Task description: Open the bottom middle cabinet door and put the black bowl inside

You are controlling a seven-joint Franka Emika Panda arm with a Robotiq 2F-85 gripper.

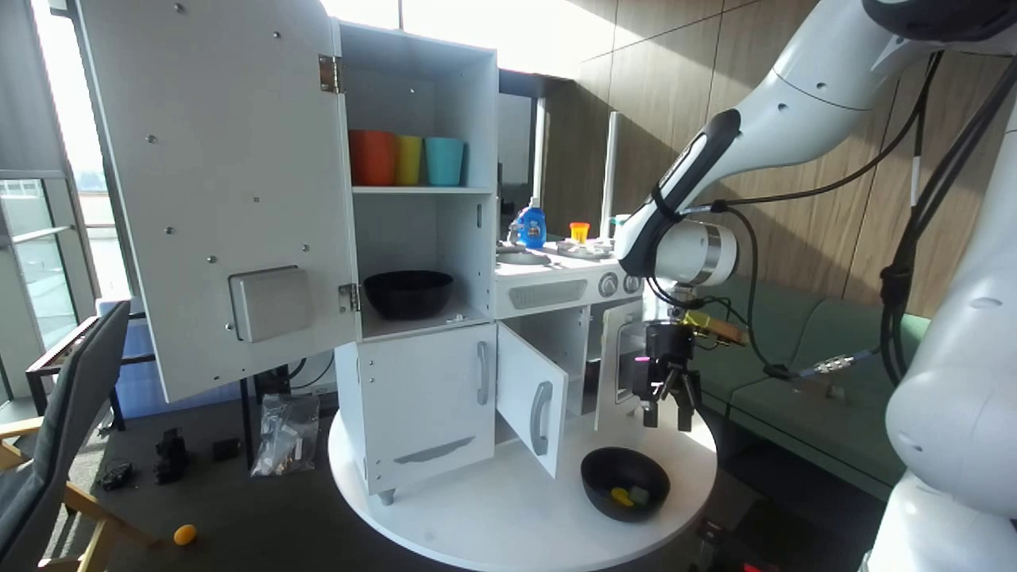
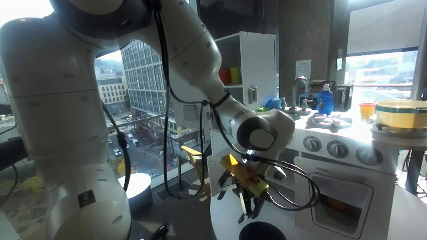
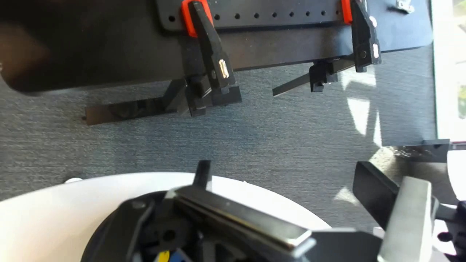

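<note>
Where the black bowl (image 1: 616, 470) stands: on the round white counter (image 1: 453, 516), below the gripper (image 1: 668, 421), apart from its tips in both exterior views.
Bowl's mouth: facing straight up, outline round, a yellow patch (image 1: 620, 497) showing inside.
Gripper: pointing downward, fingers (image 3: 244, 217) spread wide, a clear gap between them in the wrist view.
Bottom middle cabinet door (image 1: 516, 377): standing open, left of the gripper in an exterior view; long axis upright, its handle (image 1: 536, 417) running the same way near the free edge.
Shelf bowl (image 1: 407, 298): black, mouth up, higher than the gripper in that view and to its left.
Cups (image 1: 408, 161): orange, yellow and turquoise, on the shelf (image 1: 421, 190) above that bowl.
Blue bottle (image 2: 325, 101): on the stove top (image 2: 300, 124), higher than the gripper in both exterior views.
</note>
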